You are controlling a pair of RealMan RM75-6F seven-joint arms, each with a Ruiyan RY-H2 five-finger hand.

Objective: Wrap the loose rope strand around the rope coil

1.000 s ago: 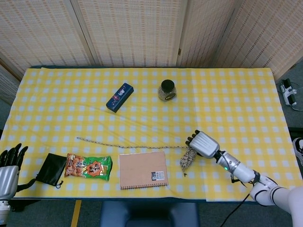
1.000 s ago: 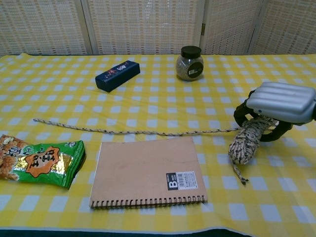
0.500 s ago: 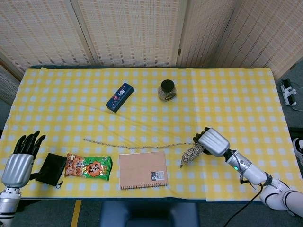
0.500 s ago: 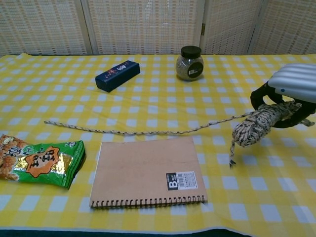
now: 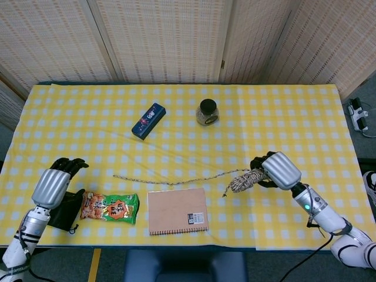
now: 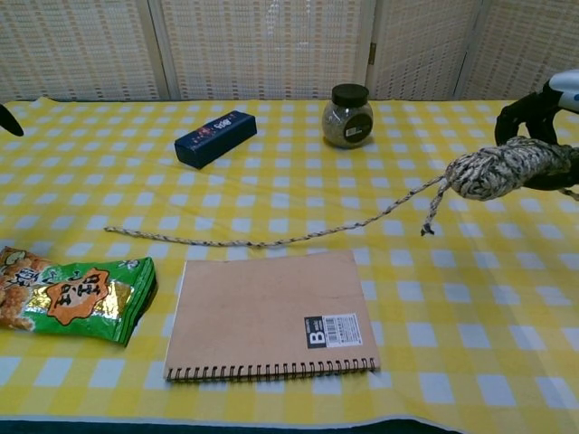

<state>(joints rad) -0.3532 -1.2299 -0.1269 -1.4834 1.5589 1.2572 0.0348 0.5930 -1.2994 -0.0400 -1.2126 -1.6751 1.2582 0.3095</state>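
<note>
While apparently aloft, hand-held rope coil (image 6: pixel 503 171).

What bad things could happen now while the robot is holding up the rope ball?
The loose strand trails across the table beside the notebook, so it might snag the corner. The right hand holds the rope coil by one end, so it might slip. The left hand is near the strand's loose end.

staged room: woven screens (image 5: pixel 176 35), checked tablecloth (image 5: pixel 282 117)

Each hand, left hand (image 5: pixel 51 183) and right hand (image 5: pixel 279 170), has a ribbed silver back shell and black fingers; slim silver-white forearms follow (a green light glows on the right).
</note>
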